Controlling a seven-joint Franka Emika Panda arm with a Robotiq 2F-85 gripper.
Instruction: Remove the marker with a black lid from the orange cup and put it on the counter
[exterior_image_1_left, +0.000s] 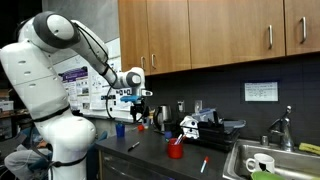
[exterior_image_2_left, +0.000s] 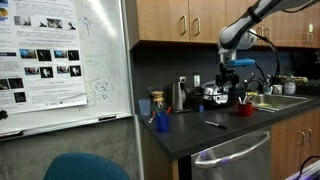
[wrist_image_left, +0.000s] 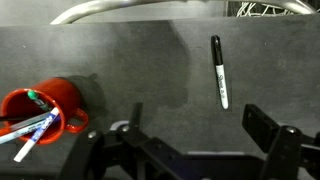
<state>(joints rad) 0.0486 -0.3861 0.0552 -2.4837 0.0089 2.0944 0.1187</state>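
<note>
- Marker with a black lid (wrist_image_left: 218, 72): lies flat on the counter (wrist_image_left: 120, 50), cap pointing away from the wrist camera, pale label band along the barrel. Touches nothing else.
- Handling, as a judgement: light, stiff, probably smooth plastic. A round barrel like this is likely to roll if nudged from the side. Not fragile.
- Hold point, as a judgement: mid-barrel, jaws set across the narrow width. A grip near the cap end would leave the long end to tip.
- Orange cup (wrist_image_left: 62, 92): upright on the counter, well apart from the marker. Other markers (wrist_image_left: 30, 130), with red and pale-blue parts, lean out over its rim.
- Gripper (wrist_image_left: 196, 128): jaws apart, nothing between them, hanging over bare counter between cup and marker. It touches neither.
- Task state, as a judgement: the marker is out of the cup and on the counter, so the job looks done or very near it.
- Wider setting: in an exterior view the marker (exterior_image_2_left: 215, 124) lies between a blue cup (exterior_image_2_left: 162, 122) and the orange cup (exterior_image_2_left: 244, 109), with the arm raised above.
</note>
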